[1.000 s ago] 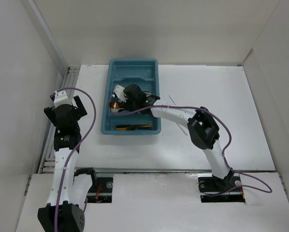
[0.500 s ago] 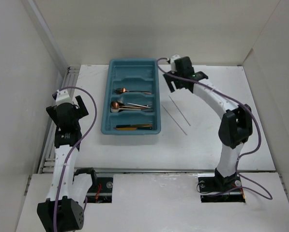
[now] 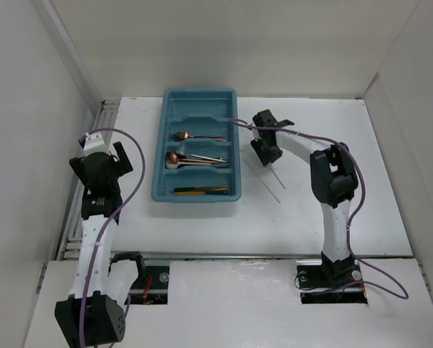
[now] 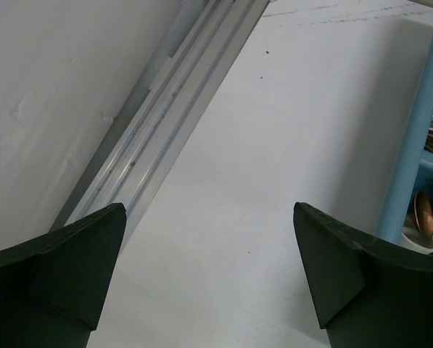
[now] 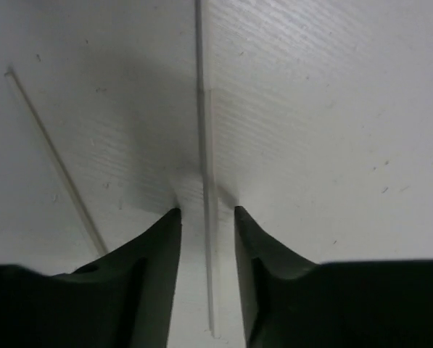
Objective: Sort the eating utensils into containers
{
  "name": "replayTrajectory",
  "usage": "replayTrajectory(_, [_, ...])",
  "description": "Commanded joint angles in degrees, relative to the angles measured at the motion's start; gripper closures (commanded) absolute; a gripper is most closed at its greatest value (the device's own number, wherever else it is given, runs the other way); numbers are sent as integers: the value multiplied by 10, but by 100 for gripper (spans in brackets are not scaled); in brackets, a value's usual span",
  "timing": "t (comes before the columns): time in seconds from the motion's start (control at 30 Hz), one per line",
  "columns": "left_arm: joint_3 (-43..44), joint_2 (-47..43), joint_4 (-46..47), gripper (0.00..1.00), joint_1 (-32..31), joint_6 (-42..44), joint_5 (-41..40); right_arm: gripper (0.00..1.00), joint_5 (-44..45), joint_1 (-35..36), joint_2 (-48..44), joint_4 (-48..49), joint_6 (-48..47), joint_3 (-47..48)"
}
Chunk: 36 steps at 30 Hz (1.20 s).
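The teal cutlery tray [image 3: 231, 156] stands at the back middle of the table. Its slots hold a copper fork [image 3: 181, 135], a copper spoon beside silver pieces [image 3: 174, 156] and a gold and black piece [image 3: 200, 191]. Two thin pale chopsticks [image 3: 275, 179] lie on the table right of the tray. My right gripper [image 3: 267, 154] is down on them. In the right wrist view its jaws are narrowly open, with the fingertips on the table either side of one chopstick [image 5: 205, 145]; the other chopstick [image 5: 53, 152] lies to the left. My left gripper [image 3: 100, 165] is wide open and empty left of the tray [image 4: 413, 138].
A metal rail [image 4: 165, 123] runs along the table's left edge by the white wall. White walls enclose the table on the left, back and right. The tray's rim stands close to the left of my right gripper.
My right arm left the tray, swung to the tray's far right corner, then came down over the chopsticks. The left arm has barely moved.
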Motion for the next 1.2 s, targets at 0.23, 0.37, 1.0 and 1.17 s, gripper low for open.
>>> replayTrajectory(0.23, [38, -4, 11, 0, 2, 26, 37, 100, -5, -8, 47, -70, 4, 39])
replayTrajectory(0.37, [43, -9, 17, 8, 2, 53, 143, 100, -12, -14, -2, -45, -6, 34])
replayTrajectory(1.0, [155, 169, 157, 11, -148, -42, 665, 100, -73, 108, -329, 248, 107, -46])
replayTrajectory(1.17, [184, 188, 123, 11, -178, -41, 623, 100, -42, 74, -292, 184, 134, -16])
